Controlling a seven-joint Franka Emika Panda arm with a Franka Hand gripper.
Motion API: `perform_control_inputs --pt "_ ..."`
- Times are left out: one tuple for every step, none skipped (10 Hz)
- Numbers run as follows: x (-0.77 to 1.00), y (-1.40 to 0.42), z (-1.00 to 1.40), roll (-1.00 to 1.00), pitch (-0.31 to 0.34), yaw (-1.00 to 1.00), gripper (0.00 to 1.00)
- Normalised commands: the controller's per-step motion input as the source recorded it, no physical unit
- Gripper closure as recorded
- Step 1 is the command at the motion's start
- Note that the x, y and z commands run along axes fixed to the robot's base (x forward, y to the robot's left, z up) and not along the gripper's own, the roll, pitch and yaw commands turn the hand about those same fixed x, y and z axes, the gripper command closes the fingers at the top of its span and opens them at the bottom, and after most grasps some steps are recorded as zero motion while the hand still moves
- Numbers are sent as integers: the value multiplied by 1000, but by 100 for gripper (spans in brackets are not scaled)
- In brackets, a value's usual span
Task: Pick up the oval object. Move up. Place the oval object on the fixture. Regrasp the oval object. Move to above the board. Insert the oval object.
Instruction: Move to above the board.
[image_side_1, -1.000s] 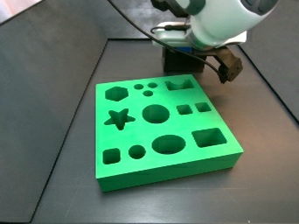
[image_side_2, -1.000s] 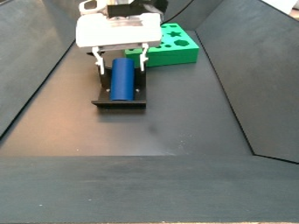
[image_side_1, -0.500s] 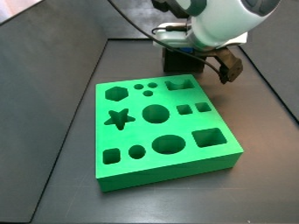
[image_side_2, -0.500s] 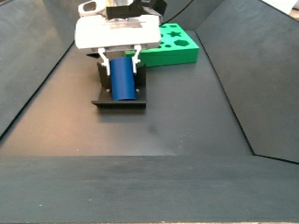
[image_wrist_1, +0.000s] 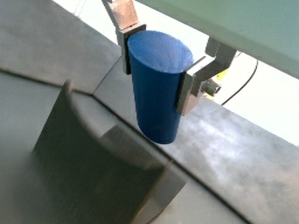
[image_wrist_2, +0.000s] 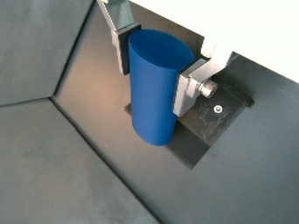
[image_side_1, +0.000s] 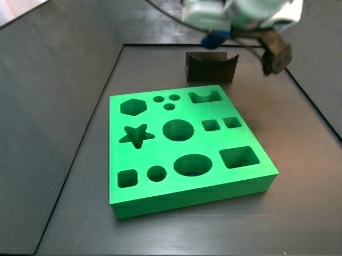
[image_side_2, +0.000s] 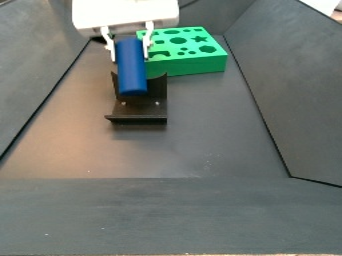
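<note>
Hanging between the gripper's two silver finger plates, the oval object (image_wrist_1: 158, 83) is a smooth blue peg whose flat oval end face shows at the upper centre of a wrist view; in both wrist views (image_wrist_2: 156, 87) the plates press against its opposite sides, so the gripper (image_wrist_1: 159, 59) is clamped on the peg. In a side view the peg (image_side_2: 131, 65) appears at the upper left of the frame, long and slightly tilted, its upper end tucked under the white gripper body (image_side_2: 127, 38). Its lower end seems to be off the fixture (image_side_2: 138, 107), the dark base plate lying on the floor just below it, though whether a gap exists cannot be told for sure. In a wrist view the same dark plate (image_wrist_2: 216, 122) shows beneath and beside the peg.

From a side view the fixture (image_side_1: 213, 68) is a dark notched block at the upper centre, with the gripper (image_side_1: 250, 40) above it at the top edge; only the peg's blue lower end shows there. The board (image_side_1: 187, 145), a thick bright green slab with star, hexagon, round, square and oval holes, fills the middle of that frame, just in front of the fixture. In a side view the board (image_side_2: 187, 50) sits at the upper centre, behind and right of the gripper.
</note>
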Motion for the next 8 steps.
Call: perform_control_inputs --pt "124 -32 1000 -43 222 140 100" --pt "125 -34 1000 -32 198 161 100" --pt "123 -34 1000 -24 156 177 100" --pt "121 -34 1000 -23 126 180 100" --pt "117 -33 1000 -26 98 175 100" --pt "113 -33 1000 -30 73 162 100" --pt "108 -32 1000 -27 49 141 100" --pt "105 -32 1000 -25 37 123 100"
